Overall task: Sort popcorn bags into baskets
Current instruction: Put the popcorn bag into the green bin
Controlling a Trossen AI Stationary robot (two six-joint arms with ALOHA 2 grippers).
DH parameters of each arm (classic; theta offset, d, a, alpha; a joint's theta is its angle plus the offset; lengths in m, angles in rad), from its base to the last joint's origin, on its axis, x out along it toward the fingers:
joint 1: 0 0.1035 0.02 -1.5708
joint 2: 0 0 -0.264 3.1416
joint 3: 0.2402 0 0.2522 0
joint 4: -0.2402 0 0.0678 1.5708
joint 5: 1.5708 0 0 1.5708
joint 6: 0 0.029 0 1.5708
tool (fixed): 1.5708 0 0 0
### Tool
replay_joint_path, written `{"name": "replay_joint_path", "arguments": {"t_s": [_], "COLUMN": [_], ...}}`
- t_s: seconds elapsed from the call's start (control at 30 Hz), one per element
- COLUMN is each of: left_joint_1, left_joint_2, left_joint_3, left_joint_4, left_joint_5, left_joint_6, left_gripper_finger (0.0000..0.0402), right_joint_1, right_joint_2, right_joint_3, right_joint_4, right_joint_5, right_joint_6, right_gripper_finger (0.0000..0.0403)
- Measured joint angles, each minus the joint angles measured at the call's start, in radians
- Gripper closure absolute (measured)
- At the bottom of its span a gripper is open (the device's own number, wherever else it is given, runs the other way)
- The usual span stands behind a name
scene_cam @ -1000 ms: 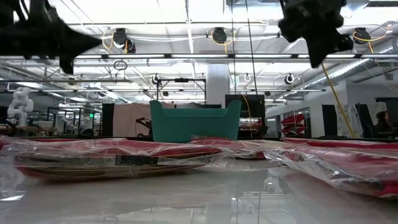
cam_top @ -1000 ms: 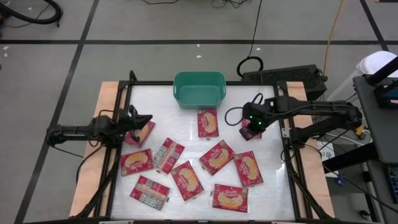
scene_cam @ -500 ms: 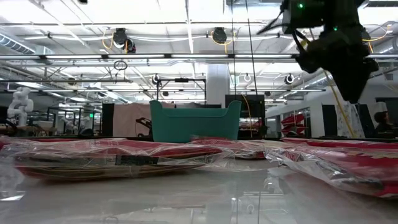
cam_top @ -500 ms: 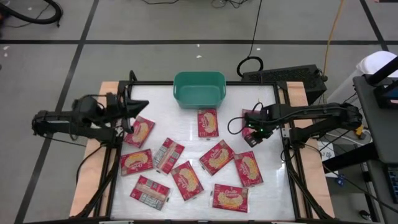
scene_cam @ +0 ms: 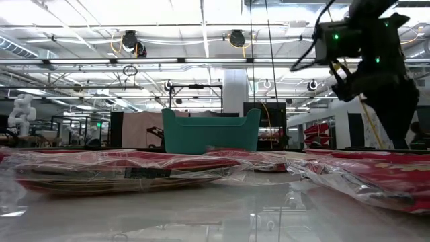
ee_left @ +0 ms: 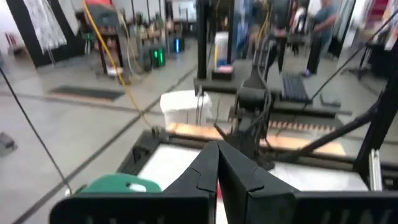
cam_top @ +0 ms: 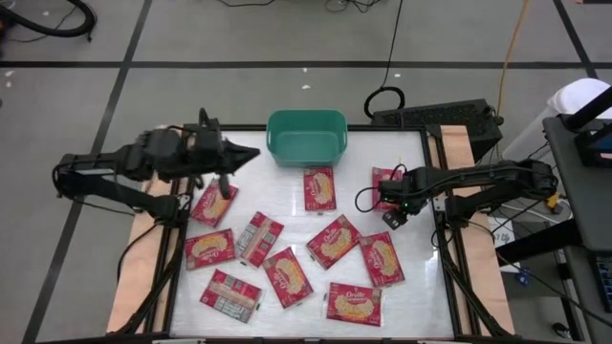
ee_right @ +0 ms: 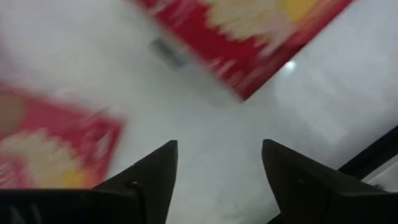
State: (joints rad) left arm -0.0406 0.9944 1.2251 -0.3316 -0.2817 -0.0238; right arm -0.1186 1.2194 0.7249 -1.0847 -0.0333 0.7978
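Note:
Several red popcorn bags lie flat on the white table, among them one (cam_top: 319,188) just near of the teal basket (cam_top: 306,137), one (cam_top: 212,203) at the left and one (cam_top: 383,180) at the right. The basket stands at the table's far edge. My left gripper (cam_top: 234,158) hovers shut above the table's far left, pointing toward the right edge, with the basket (ee_left: 118,185) beside it. My right gripper (cam_top: 394,212) hangs open, pointing down, just near of the right-hand bag (ee_right: 249,37); only bare table shows between its fingers (ee_right: 217,155).
More bags fill the table's middle and near part (cam_top: 287,277), two showing their grey printed backs (cam_top: 230,294). Dark frame rails (cam_top: 442,239) run along the left and right edges. A dark box (cam_top: 435,117) sits beyond the far right corner. People stand in the room (ee_left: 320,25).
My left gripper has risen from the left-hand bag, drawn back toward the left edge, then swung toward the far edge and the basket; the bag has stayed lying flat. My right gripper has gone down and toward the near edge.

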Motion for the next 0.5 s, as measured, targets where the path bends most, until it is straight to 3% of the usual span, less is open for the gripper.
{"name": "replay_joint_path", "arguments": {"t_s": [0.13, 0.27, 0.5], "left_joint_1": [0.000, -0.012, -0.052], "left_joint_2": [0.071, 0.117, 0.180], "left_joint_3": [0.029, 0.043, 0.082], "left_joint_4": [-0.011, -0.007, -0.004], "left_joint_5": [0.000, -0.001, -0.026], "left_joint_6": [-0.050, -0.094, -0.095], "left_gripper_finger": [0.0392, 0.0392, 0.0392], "right_joint_1": [-0.019, -0.047, -0.107], "right_joint_2": [0.000, 0.000, 0.003], "right_joint_3": [-0.056, -0.098, -0.140], "right_joint_4": [0.093, 0.204, 0.252], "right_joint_5": [0.062, 0.059, 0.063], "right_joint_6": [-0.054, -0.134, -0.128], "right_gripper_finger": [0.0153, 0.0149, 0.0149]}}
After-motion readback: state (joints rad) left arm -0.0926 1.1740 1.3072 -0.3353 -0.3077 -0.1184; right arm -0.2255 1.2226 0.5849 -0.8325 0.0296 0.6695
